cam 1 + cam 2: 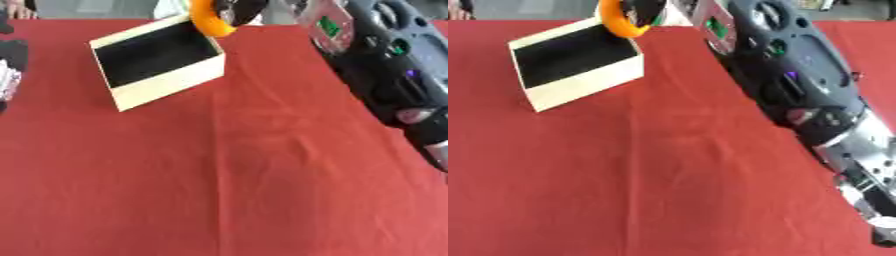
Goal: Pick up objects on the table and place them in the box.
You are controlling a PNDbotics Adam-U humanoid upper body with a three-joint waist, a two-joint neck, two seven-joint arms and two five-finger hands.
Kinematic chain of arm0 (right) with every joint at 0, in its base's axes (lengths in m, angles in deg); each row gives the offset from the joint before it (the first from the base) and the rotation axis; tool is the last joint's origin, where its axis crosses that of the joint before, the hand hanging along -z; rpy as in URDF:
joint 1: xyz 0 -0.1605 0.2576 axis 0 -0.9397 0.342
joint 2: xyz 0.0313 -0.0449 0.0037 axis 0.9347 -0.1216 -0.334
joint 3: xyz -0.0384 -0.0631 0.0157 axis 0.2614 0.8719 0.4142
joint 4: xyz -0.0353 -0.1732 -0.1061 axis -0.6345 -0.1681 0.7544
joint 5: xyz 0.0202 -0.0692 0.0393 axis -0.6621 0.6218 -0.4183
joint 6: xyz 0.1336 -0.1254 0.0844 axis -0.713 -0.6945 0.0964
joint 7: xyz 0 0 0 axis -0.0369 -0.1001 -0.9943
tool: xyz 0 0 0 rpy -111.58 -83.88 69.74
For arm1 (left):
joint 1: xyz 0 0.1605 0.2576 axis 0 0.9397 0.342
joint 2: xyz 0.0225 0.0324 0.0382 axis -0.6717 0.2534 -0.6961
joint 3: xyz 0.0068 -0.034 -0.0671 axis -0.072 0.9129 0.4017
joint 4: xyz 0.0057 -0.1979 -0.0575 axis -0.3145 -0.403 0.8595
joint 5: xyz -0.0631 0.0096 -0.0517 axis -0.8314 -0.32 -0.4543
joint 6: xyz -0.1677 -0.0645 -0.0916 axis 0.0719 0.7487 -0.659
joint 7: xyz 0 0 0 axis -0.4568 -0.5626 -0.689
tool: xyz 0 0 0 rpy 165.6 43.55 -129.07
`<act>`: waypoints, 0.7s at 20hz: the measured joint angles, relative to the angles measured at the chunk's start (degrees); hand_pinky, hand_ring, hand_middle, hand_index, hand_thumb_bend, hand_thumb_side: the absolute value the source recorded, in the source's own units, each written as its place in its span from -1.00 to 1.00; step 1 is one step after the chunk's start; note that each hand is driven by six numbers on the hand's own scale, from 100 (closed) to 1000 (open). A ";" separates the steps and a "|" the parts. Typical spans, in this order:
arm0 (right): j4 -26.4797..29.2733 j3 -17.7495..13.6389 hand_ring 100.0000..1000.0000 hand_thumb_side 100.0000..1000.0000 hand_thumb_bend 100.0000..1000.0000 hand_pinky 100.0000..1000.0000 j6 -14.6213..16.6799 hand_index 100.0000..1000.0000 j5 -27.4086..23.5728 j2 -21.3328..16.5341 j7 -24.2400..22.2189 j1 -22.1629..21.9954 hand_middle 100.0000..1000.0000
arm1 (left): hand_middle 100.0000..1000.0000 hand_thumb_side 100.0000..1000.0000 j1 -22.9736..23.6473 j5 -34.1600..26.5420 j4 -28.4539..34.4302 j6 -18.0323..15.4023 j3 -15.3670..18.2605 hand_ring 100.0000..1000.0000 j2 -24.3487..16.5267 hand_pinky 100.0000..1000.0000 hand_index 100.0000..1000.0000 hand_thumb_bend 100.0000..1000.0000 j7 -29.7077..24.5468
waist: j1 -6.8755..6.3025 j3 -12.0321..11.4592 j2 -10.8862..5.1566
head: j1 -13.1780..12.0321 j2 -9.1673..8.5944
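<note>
Left eye view: orange ring point(208, 21), glossy.

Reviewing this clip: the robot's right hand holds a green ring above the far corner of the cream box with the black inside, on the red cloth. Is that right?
Not quite: the ring is orange, not green, as the right eye view shows. The rest stands: the right hand holds it above the far corner of the cream box with the black inside, which sits on the red cloth.

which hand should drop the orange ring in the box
Right. The right hand already holds the orange ring at the box far corner; the left hand sits idle at the left edge.
</note>
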State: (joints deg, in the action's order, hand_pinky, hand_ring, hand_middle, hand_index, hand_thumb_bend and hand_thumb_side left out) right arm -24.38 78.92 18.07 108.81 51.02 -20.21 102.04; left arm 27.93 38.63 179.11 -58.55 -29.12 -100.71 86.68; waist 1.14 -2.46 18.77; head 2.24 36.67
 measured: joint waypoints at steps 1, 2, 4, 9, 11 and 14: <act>-1.91 -0.81 0.37 -1.00 -1.00 0.64 0.41 0.43 1.55 1.22 1.21 0.36 0.01 | 0.16 0.15 -0.15 -0.02 0.00 -0.01 0.00 0.04 0.00 -0.23 0.49 -0.51 -0.01 | 0.00 -0.20 0.03 | -0.11 -0.08; -3.74 -1.56 0.38 -1.00 -1.00 0.64 0.81 0.43 3.15 2.38 2.38 0.81 0.01 | 0.16 0.15 -0.26 -0.03 0.00 -0.03 0.00 0.04 0.00 -0.23 0.49 -0.51 -0.03 | 0.00 -0.35 0.08 | -0.19 -0.23; -7.23 -3.11 0.38 -1.00 -1.00 0.63 1.48 0.42 6.39 4.41 4.66 1.78 0.01 | 0.16 0.15 -0.32 -0.06 0.00 -0.08 -0.03 0.04 0.01 -0.23 0.49 -0.51 -0.11 | 0.04 -0.42 0.18 | -0.30 -0.48; -15.44 -7.20 0.39 -1.00 -1.00 0.63 2.70 0.42 14.14 8.66 9.75 3.25 0.02 | 0.16 0.15 -0.88 -0.32 0.00 -0.18 -0.39 0.03 0.43 -0.24 0.49 -0.51 -0.40 | 0.76 -0.91 0.18 | 0.02 -0.52; -17.95 -8.71 0.40 -1.00 -1.00 0.64 3.05 0.43 16.12 10.00 11.33 3.25 0.03 | 0.16 0.15 -0.89 -0.49 0.00 -0.21 -0.55 0.03 0.45 -0.24 0.49 -0.51 -0.54 | 0.77 -1.15 0.18 | 0.23 -0.52; -20.56 -10.88 0.40 -1.00 -1.00 0.65 2.55 0.44 18.34 11.71 13.98 3.18 0.03 | 0.16 0.15 -1.10 -0.57 0.00 -0.22 -0.66 0.03 0.49 -0.24 0.49 -0.51 -0.70 | 0.76 -1.50 0.18 | 0.64 -0.52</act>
State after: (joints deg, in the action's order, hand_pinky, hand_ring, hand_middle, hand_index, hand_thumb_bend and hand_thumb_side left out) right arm -44.94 68.04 20.62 127.15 62.73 -6.23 105.22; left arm 26.83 38.05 179.11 -58.77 -29.79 -100.22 85.98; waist 1.90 -3.96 18.95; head 2.88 36.15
